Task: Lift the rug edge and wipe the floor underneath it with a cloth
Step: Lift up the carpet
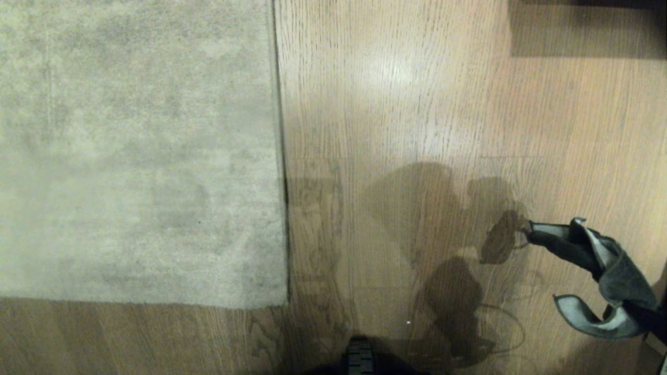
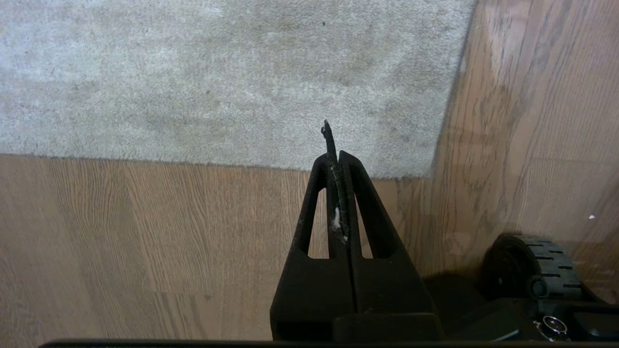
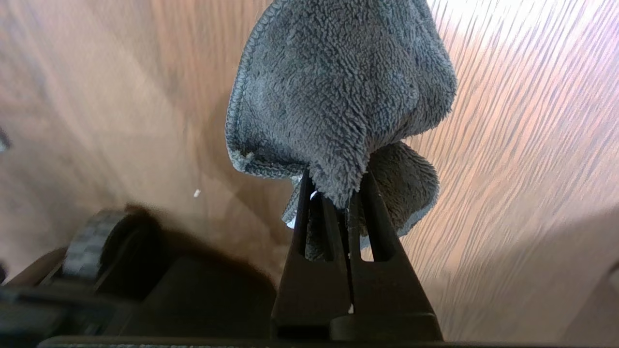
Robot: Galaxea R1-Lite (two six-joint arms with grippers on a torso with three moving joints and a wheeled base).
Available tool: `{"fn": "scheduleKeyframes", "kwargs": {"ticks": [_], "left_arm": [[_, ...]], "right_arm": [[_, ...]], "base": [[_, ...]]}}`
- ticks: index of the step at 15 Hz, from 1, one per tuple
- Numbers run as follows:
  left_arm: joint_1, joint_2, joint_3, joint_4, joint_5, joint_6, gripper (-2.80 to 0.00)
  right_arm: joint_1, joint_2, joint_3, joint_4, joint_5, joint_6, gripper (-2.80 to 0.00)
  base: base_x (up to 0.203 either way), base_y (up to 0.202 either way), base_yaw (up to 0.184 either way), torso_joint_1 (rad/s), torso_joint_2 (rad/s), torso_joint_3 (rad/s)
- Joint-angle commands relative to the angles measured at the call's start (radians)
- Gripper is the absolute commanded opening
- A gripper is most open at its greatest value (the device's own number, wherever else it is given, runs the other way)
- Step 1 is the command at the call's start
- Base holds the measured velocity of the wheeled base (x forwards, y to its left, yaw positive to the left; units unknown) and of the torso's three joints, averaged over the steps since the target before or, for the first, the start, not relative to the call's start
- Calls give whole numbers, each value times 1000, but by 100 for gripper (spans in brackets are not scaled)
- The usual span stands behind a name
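Observation:
The pale grey-beige rug (image 1: 135,151) lies flat on the left, and its straight rug edge (image 1: 281,156) runs away from me to a near corner. Light brown wood floor (image 1: 417,104) fills the rest of the view. At the far right the dark grey cloth (image 1: 604,265) with lighter edging hangs bunched above the floor. My right gripper (image 3: 333,186) is shut on the cloth (image 3: 338,96), well to the right of the rug. My left gripper (image 2: 334,157) is shut with only lint between its pads. It hovers over the floor just short of the rug corner (image 2: 425,171).
A wheel of my base (image 2: 532,270) stands on the floor near the rug corner, and its front (image 1: 359,357) shows at the head view's lower edge. A dark shape (image 1: 589,26) sits at the far right. A white speck (image 1: 408,323) lies on the planks.

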Motion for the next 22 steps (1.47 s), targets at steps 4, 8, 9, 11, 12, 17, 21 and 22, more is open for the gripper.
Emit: {"fn": "scheduleKeyframes", "kwargs": {"ticks": [4,8,9,11,12,17,21,22], "left_arm": [[0,1,0,0,1,-1,-280],[0,1,0,0,1,-1,-280],[0,1,0,0,1,-1,-280],[0,1,0,0,1,-1,-280],[0,1,0,0,1,-1,-280],[0,1,0,0,1,-1,-280],[0,1,0,0,1,-1,-280],[0,1,0,0,1,-1,-280]], "right_arm": [[0,-295,0,300,-43,3,-280],[0,-399,0,445,-208,9,-280],[0,-424,0,481,-228,9,-280],[0,-483,-13,579,-259,10,-280],[0,-517,-29,642,-279,10,-280],[3,-650,-46,774,-430,13,-280],[3,-654,-32,765,-440,14,-280],[3,-656,-32,765,-440,15,-280]], "base": [[0,0,0,0,0,0],[0,0,0,0,0,0],[0,0,0,0,0,0],[0,0,0,0,0,0],[0,0,0,0,0,0],[0,0,0,0,0,0],[0,0,0,0,0,0],[0,0,0,0,0,0]]}}
